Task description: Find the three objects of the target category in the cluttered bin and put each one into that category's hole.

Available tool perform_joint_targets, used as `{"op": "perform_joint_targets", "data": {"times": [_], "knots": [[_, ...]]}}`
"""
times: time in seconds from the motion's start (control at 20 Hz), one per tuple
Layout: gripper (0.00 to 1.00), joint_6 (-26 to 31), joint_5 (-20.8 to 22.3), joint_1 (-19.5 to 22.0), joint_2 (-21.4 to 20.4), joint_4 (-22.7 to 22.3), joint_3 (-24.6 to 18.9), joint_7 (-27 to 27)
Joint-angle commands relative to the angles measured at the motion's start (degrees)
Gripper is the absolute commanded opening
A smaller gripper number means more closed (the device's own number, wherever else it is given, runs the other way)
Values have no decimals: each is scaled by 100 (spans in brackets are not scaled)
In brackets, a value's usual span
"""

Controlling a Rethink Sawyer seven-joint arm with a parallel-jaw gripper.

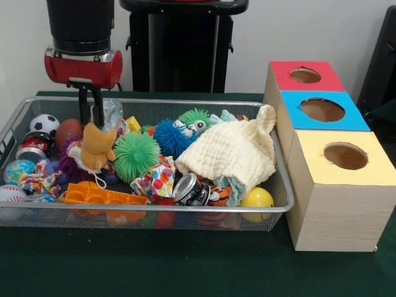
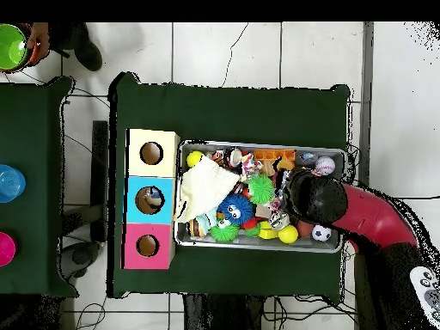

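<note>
Front view: wire bin (image 1: pixel 281 185) crammed with balls, toys, cream cloth (image 1: pixel 232 151).

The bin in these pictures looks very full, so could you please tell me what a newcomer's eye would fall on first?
The wire-mesh bin crammed with bright toys draws the eye first, with a cream knitted hat draped over the pile at its right end. Beside the bin stand three wooden boxes with holed lids: red, blue and yellow. The gripper holds an orange plush toy above the bin's left end.

A person holds a green bowl (image 2: pixel 11 46); a blue dish (image 2: pixel 9 183) and a pink one (image 2: pixel 5 248) sit on the side table (image 2: pixel 34 129).
</note>
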State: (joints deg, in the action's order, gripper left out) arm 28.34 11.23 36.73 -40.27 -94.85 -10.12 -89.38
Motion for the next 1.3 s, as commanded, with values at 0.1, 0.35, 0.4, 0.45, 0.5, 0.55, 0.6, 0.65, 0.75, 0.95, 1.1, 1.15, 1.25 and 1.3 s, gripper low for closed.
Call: {"op": "perform_joint_targets", "data": {"times": [0.1,0.35,0.4,0.45,0.5,0.55,0.6,0.65,0.75,0.95,1.1,1.15,1.25,1.3], "knots": [[0,991,-330,133,-10,-390,-410,-223],[0,1323,-683,99,-200,-536,-398,-422],[0,1360,-753,93,-241,-571,-402,-456],[0,1422,-818,74,-267,-575,-401,-487],[0,1471,-866,50,-302,-585,-385,-509],[0,1520,-915,27,-334,-591,-371,-528],[0,1576,-957,3,-371,-598,-352,-546],[0,1628,-998,-18,-400,-606,-332,-564],[0,1688,-1088,-45,-438,-647,-308,-614],[0,1732,-1254,-79,-499,-752,-300,-664],[0,1672,-1344,-136,-509,-845,-265,-743],[0,1610,-1340,-177,-513,-877,-230,-776],[0,1562,-1282,-318,-528,-885,-111,-866],[0,1505,-1287,-376,-540,-922,-76,-924]]}}
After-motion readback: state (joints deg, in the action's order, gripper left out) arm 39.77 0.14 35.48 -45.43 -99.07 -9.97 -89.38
